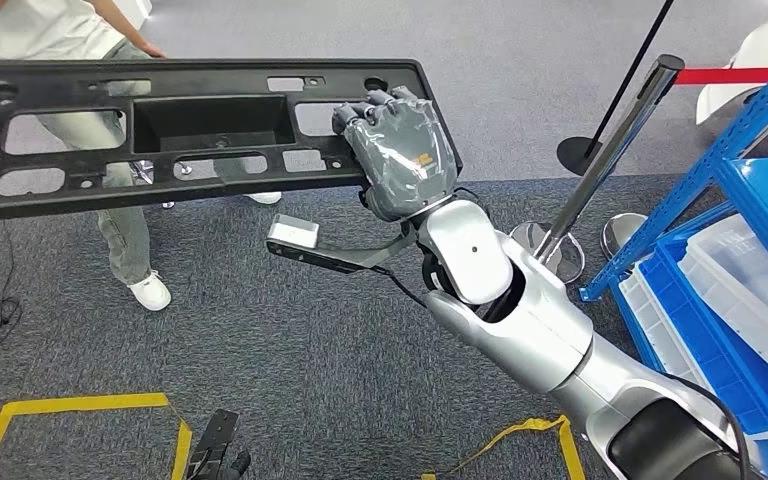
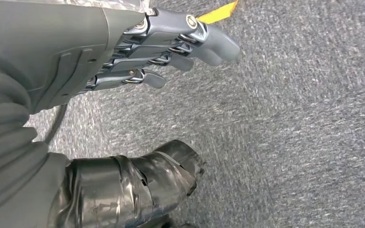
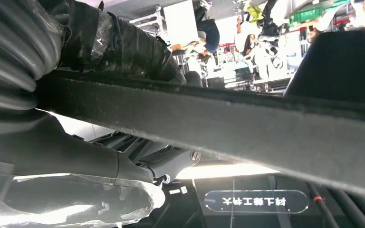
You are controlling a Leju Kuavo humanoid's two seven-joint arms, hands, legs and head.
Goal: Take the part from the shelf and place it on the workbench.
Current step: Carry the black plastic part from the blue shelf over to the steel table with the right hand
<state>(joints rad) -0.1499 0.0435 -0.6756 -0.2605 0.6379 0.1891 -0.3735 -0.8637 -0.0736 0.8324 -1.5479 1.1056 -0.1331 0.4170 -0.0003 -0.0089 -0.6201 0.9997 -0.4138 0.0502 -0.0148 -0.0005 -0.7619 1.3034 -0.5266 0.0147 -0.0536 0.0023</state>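
Note:
The part is a long black plastic panel with several cut-outs and a deep rectangular pocket, held up in the air across the head view. My right hand grips its right end, fingers across the front face. Seen from the right wrist, the panel's edge runs across the picture with my right hand clamped around it. My left hand hangs low over the carpet with its fingers straight and apart, holding nothing; its dark tip shows at the bottom of the head view.
A blue shelf with blue and clear bins stands at the right. Chrome barrier posts with a red belt stand behind my right arm. A person stands behind the panel. Yellow tape marks the grey carpet.

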